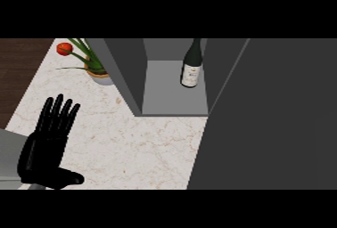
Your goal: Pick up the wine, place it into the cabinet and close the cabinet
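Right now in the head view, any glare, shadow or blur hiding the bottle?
Head view: light is even, no glare; the wine bottle stands clearly visible inside the open cabinet, its pale label plain against the grey; the cabinet's inner walls are shaded darker than its floor; the robot hand at the left casts no obvious shadow on the counter.

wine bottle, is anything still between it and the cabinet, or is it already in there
Nothing visible: the wine bottle already stands upright on the shelf inside the open cabinet. The left hand rests open over the counter.
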Available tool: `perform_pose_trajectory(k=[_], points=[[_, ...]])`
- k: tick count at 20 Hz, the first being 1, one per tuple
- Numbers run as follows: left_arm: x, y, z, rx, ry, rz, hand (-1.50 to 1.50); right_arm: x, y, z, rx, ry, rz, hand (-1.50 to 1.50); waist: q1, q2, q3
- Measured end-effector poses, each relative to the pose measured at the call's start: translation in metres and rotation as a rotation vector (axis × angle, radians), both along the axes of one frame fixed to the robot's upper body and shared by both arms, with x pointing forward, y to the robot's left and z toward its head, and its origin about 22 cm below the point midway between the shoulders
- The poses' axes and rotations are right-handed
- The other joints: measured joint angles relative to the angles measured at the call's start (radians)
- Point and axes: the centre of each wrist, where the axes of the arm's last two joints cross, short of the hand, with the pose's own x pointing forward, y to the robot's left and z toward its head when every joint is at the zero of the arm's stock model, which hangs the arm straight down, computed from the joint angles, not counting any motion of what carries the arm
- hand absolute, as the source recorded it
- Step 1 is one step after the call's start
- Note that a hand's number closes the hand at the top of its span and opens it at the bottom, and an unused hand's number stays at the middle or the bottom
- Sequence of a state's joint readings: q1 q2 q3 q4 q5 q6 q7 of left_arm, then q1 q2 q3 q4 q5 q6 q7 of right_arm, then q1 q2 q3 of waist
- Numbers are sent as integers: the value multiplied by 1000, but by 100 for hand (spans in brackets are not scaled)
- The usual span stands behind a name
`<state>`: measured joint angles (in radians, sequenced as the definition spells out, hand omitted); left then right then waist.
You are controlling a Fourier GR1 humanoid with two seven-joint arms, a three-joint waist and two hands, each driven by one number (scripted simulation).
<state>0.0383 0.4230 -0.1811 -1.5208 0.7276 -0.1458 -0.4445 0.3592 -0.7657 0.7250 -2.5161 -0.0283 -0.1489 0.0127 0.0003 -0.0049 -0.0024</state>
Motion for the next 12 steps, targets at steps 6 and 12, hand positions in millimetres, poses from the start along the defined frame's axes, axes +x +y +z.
perform_pose_trajectory(k=[6, 12], points=[[-5, 26, 5, 24, -11, 12, -150, 3, 3, 3, -28, -1, 31, 150, 4, 1, -1], [-4, 49, 13, 23, -12, 13, -150, 8, 4, 6, -48, -21, 44, 150, 11, 4, -2]])
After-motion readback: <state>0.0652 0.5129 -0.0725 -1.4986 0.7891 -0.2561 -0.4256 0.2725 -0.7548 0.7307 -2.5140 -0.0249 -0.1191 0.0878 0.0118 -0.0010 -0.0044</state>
